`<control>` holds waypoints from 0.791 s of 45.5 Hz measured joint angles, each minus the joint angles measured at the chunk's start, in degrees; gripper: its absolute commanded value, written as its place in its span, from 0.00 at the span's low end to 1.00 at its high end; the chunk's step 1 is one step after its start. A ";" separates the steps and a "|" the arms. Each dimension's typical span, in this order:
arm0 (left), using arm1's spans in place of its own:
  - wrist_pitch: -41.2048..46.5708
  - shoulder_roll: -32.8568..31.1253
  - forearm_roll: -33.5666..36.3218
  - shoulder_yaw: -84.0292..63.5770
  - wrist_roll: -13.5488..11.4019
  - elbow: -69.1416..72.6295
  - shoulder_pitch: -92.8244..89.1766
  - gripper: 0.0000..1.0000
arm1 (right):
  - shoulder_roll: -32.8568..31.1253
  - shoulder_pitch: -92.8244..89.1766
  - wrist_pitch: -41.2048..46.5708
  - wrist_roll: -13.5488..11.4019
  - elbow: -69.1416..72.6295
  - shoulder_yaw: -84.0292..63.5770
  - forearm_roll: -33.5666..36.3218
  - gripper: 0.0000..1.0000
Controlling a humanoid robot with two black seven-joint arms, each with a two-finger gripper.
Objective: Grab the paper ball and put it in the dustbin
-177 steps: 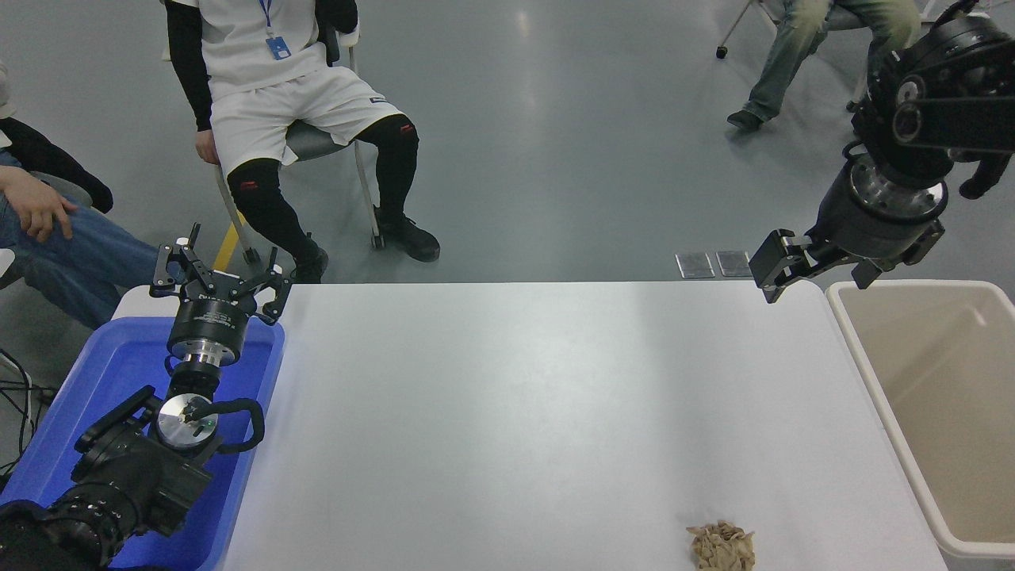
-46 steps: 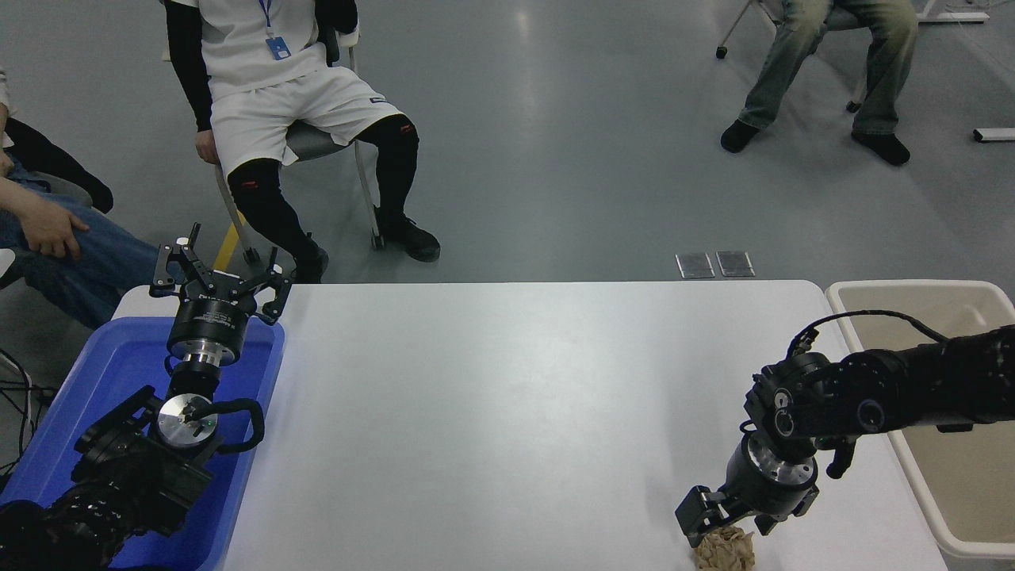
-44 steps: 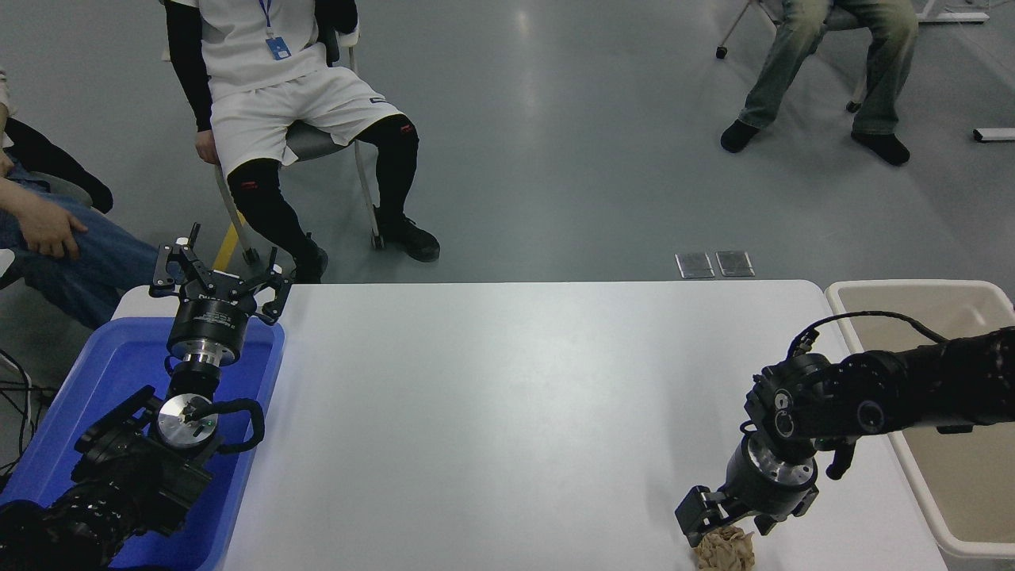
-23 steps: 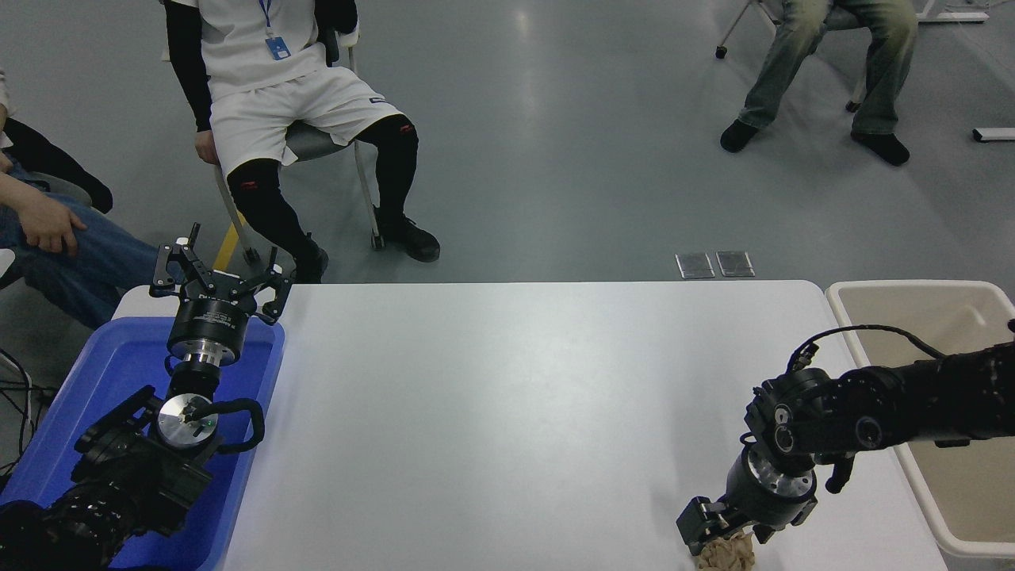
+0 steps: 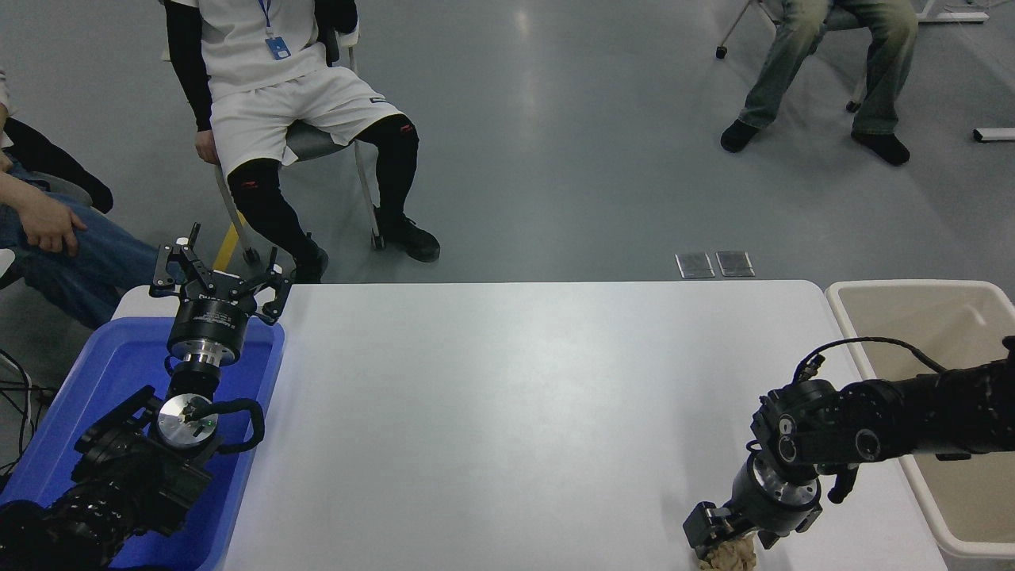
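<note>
The paper ball (image 5: 726, 557), a crumpled tan-brown wad, lies on the white table (image 5: 507, 396) at its front right edge, partly cut off by the picture's bottom. My right gripper (image 5: 731, 542) points down right over it, its fingers (image 5: 701, 533) spread on either side of the ball's top and low around it. The jaws look open. The beige dustbin (image 5: 842, 311) stands just right of the table; my right arm reaches across its front part. My left gripper (image 5: 218, 274) is parked open at the middle left.
A bright blue tub (image 5: 119, 357) sits under my left arm at the table's left end. People sit on chairs beyond the table's far side, one at top left (image 5: 277, 87), one at top right (image 5: 825, 47), and another at the left edge (image 5: 47, 230).
My right arm came down from high above the dustbin to the paper ball. In the last second the gripper sank lower, with its fingers now beside the ball. The ball has not moved.
</note>
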 measured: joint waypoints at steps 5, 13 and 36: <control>0.00 0.00 0.00 0.00 0.00 0.00 0.00 0.99 | 0.00 -0.19 -0.01 0.01 -0.06 0.04 -0.07 0.69; 0.00 0.00 0.00 0.00 0.00 0.00 0.00 0.99 | -0.08 -0.35 -0.01 -0.09 0.13 0.05 0.35 0.21; 0.00 0.01 0.00 0.00 0.00 0.00 0.00 0.99 | -2.42 0.39 1.84 -1.27 0.57 -1.16 7.44 0.00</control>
